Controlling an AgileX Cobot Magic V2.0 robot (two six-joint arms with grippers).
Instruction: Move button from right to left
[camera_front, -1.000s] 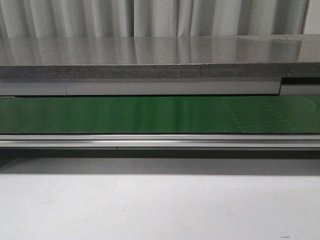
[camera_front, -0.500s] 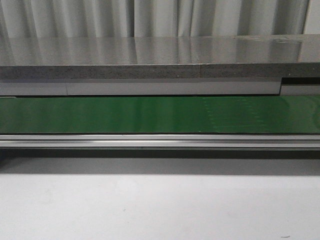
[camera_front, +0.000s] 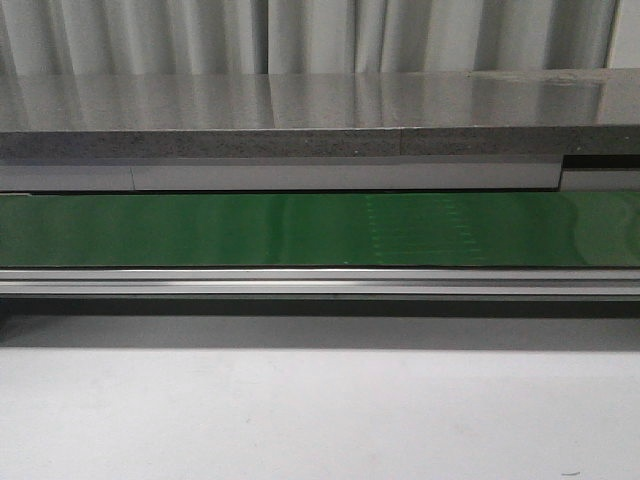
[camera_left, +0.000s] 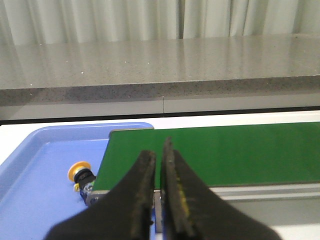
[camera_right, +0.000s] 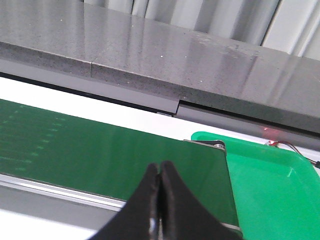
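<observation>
The button (camera_left: 79, 175), with a yellow-orange cap and black body, lies on its side in a blue tray (camera_left: 35, 195), close to the end of the green belt (camera_left: 240, 150); only the left wrist view shows it. My left gripper (camera_left: 159, 149) hovers near that belt end, a little to one side of the button. Its fingers are shut with nothing between them. My right gripper (camera_right: 160, 171) is shut and empty over the belt's other end (camera_right: 100, 150). Neither gripper appears in the front view.
A green tray (camera_right: 270, 195) sits past the belt's right end. The belt (camera_front: 200, 230) runs across the front view, bearing faint pale marks, with a metal rail (camera_front: 320, 283) before it. A grey stone counter (camera_front: 300, 110) rises behind, and white table (camera_front: 320, 410) lies in front.
In the front view the pale marks on the green belt have shifted to the left. Nothing else differs.
</observation>
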